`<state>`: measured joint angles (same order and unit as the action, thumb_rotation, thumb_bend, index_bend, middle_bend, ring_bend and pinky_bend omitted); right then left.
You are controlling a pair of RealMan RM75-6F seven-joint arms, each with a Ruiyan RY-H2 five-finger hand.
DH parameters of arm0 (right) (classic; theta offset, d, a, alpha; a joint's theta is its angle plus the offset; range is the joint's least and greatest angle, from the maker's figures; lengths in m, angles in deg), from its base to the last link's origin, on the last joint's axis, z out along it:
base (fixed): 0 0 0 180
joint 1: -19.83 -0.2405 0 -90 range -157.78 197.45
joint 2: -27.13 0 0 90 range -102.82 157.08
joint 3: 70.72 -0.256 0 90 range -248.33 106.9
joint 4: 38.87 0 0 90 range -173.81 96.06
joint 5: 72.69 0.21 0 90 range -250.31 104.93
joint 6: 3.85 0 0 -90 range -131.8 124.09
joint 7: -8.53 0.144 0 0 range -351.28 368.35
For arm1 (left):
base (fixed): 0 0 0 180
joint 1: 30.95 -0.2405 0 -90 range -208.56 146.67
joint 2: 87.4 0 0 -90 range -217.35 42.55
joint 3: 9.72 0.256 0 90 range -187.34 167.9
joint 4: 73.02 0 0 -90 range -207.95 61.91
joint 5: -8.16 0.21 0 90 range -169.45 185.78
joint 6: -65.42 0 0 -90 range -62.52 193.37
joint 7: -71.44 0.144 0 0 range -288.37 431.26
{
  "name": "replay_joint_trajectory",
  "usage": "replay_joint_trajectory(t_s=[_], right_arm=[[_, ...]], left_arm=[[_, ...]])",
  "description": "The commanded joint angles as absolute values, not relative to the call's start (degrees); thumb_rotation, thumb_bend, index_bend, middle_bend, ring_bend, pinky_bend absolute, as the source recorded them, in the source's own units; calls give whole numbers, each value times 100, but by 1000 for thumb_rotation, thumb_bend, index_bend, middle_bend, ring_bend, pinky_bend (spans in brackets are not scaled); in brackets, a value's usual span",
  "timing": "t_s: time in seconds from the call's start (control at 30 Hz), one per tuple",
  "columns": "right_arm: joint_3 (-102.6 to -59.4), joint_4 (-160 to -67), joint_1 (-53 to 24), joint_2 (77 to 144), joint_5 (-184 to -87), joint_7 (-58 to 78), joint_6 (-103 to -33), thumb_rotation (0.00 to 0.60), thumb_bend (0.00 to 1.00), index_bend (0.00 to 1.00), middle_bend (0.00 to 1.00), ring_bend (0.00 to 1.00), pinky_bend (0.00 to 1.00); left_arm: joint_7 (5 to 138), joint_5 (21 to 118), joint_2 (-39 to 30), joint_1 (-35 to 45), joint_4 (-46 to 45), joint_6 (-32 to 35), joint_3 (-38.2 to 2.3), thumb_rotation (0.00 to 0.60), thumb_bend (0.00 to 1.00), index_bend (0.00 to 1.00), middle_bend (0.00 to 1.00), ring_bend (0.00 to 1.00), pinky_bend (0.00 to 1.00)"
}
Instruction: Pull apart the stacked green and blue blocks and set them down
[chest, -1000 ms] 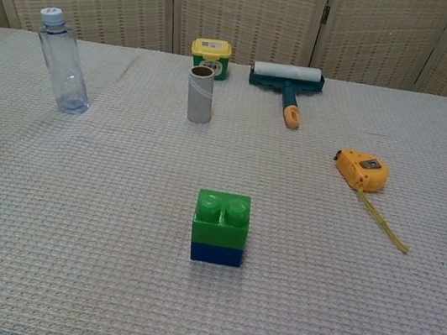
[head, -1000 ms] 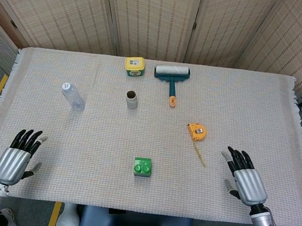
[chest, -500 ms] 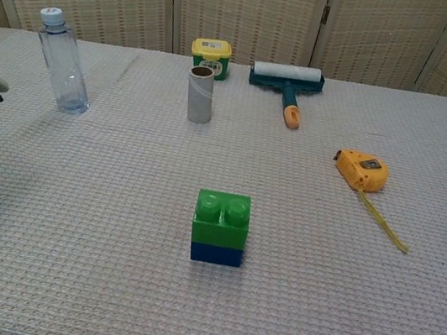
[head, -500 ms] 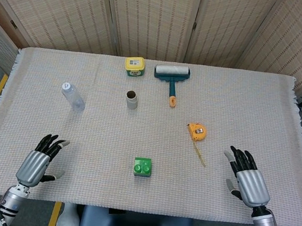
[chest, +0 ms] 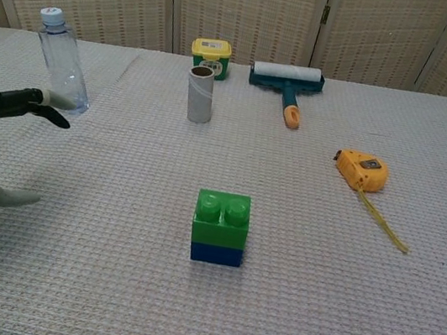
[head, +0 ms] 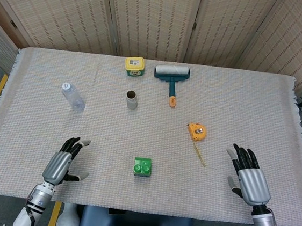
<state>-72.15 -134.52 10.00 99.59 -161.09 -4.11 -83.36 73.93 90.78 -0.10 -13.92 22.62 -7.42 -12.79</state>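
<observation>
- I see the green block (chest: pixel 221 217) seated on the blue block (chest: pixel 216 254), the two joined as one stack on the table (head: pixel 260 103), near its front edge at about 6 o'clock from the table's middle.
- In the head view only the green top (head: pixel 143 167) shows; the chest view shows the blue layer under it.
- My left hand (head: pixel 62 164) is at 9 o'clock from the stack, well apart from it, fingers spread, thumb out toward the stack, holding nothing.
- In the chest view that hand's fingers (chest: pixel 25 103) enter from the left edge, with the thumb tip (chest: pixel 13 198) lower down.
- My right hand (head: pixel 247 176) is at 3 o'clock from the stack, well apart, back up, fingers spread and empty; the chest view does not show it.
- A yellow tape measure (head: pixel 196 131) lies at 2 o'clock from the stack, its tape pulled out toward the front edge.
- A cardboard tube (head: pixel 132 99) stands upright at 11 o'clock from the stack.
- Behind it are a yellow-lidded tub (head: pixel 135 66) and a lint roller (head: pixel 171 75) with an orange handle tip.
- A clear water bottle (chest: pixel 62 71) stands upright at 10 o'clock from the stack.
</observation>
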Motion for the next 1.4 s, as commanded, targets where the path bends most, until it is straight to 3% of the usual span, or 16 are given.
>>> replay_joint_trajectory(t_s=[0.03, 0.43, 0.67, 1.4], right_arm=[[-7236, -13435, 987, 9947, -16093, -376, -8327, 600, 448, 0, 0, 0, 0], [-7306, -13459, 952, 9794, -15962, -35, -8247, 600, 448, 0, 0, 0, 0], [-7347, -13507, 989, 9627, -15943, 255, -8330, 600, 448, 0, 0, 0, 0], [-7460, -13525, 999, 9381, -15744, 732, -8292, 600, 448, 0, 0, 0, 0]], left_arm=[[7634, 8770, 268, -1314, 2359, -577, -1379, 600, 227, 139, 240, 72, 7], [8391, 7942, 1214, -1110, 2515, -397, -1637, 600, 227, 146, 245, 66, 0], [8605, 7752, 1941, -954, 2080, -460, -1813, 600, 225, 150, 246, 60, 0], [9271, 7162, 2647, -495, 1997, -299, -2094, 600, 224, 174, 275, 60, 0]])
